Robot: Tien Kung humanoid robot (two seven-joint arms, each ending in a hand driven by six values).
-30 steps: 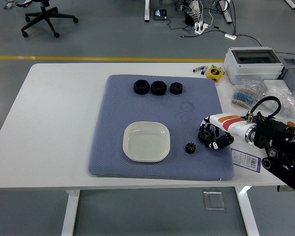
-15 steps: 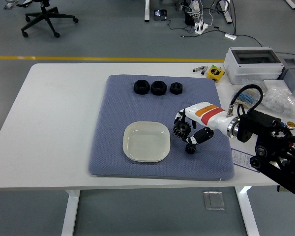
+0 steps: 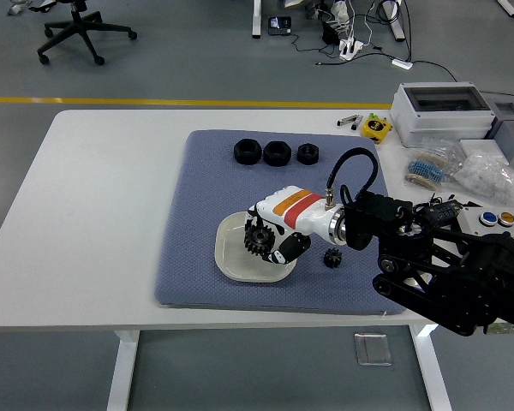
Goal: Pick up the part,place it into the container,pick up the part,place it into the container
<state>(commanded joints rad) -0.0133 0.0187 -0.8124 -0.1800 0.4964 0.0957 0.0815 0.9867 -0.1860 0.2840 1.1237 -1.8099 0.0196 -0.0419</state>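
Observation:
My right hand (image 3: 265, 240) is shut on a large black gear (image 3: 258, 239) and holds it over the cream square dish (image 3: 233, 257) on the blue-grey mat (image 3: 206, 188). A small black gear (image 3: 331, 258) lies on the mat just right of the dish, under my forearm. Three black nut-like parts (image 3: 275, 152) sit in a row at the mat's far edge. My left arm is out of view.
At the table's right stand a grey plastic box (image 3: 437, 110), bags of small parts (image 3: 445, 167), a yellow object (image 3: 376, 127) and a button panel (image 3: 505, 219). A label (image 3: 424, 276) lies by the mat's right edge. An office chair stands on the floor far left.
My right hand has carried the large gear leftward from the mat's right side to above the dish. The small gear has stayed in place.

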